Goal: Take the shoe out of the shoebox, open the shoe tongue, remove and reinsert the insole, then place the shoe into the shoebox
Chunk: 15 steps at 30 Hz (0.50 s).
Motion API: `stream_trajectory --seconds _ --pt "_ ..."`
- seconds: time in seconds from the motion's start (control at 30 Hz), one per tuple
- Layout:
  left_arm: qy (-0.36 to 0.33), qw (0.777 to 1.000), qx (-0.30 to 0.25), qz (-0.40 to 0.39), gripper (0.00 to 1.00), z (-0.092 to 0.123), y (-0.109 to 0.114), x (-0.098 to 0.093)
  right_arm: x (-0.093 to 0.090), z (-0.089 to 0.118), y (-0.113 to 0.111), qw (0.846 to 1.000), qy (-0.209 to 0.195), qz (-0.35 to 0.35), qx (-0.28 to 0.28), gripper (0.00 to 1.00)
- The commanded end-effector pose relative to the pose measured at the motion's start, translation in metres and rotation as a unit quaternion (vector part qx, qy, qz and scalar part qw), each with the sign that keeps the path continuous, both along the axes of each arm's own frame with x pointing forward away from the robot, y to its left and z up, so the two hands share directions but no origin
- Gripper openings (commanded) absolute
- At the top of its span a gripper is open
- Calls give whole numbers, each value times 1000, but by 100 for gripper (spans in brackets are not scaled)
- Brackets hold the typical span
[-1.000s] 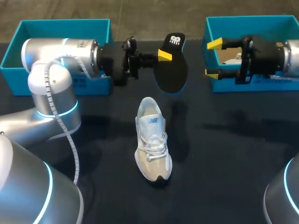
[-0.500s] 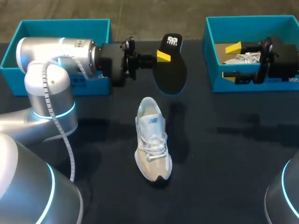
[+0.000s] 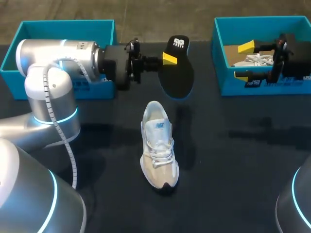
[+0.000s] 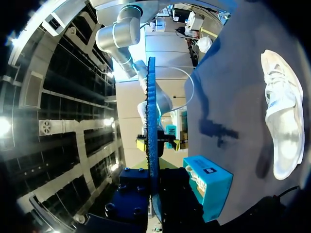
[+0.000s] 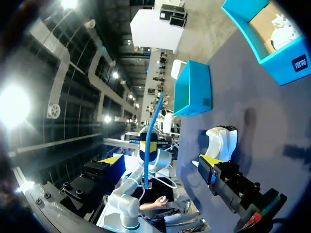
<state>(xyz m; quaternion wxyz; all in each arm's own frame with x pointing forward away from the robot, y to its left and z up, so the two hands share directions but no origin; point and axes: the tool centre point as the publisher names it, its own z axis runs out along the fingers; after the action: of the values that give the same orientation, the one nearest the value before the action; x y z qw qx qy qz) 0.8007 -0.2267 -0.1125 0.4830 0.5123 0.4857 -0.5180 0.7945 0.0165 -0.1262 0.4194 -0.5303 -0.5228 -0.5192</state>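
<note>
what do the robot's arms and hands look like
The left arm and right arm are thick, rounded silver tubes with glowing light blue rings at the joints. A white ribbed cable runs along the outside of the left arm. The left hand and right hand are black blocks, each with two fingers ending in bright yellow wedge tips.

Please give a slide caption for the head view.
Left gripper holds black insole near white sneaker; right gripper open at the right shoebox.
</note>
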Motion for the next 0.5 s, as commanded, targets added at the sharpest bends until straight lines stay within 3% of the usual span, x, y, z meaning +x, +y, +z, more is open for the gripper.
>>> stream_trajectory --seconds 0.03,0.13,0.17,0.33,0.37,0.43,0.47,0.5 --pt "81 996 28 3 0 5 7 -4 0 0 0 1000 0 0 0 100" --pt "150 988 42 6 0 8 11 -6 0 0 0 1000 0 0 0 100" --pt "213 976 49 9 0 10 13 -8 0 0 0 1000 0 0 0 100" --pt "361 931 60 6 0 10 21 -12 0 0 0 1000 0 0 0 100" --pt "398 914 73 17 0 8 23 -13 0 0 0 1000 0 0 0 100" --pt "506 857 86 30 0 3 25 -15 0 0 0 1000 0 0 0 100" --pt "552 830 68 49 0 2 26 -15 0 0 0 1000 0 0 0 100" --pt "617 783 56 56 0 3 27 -15 0 0 0 1000 0 0 0 100"
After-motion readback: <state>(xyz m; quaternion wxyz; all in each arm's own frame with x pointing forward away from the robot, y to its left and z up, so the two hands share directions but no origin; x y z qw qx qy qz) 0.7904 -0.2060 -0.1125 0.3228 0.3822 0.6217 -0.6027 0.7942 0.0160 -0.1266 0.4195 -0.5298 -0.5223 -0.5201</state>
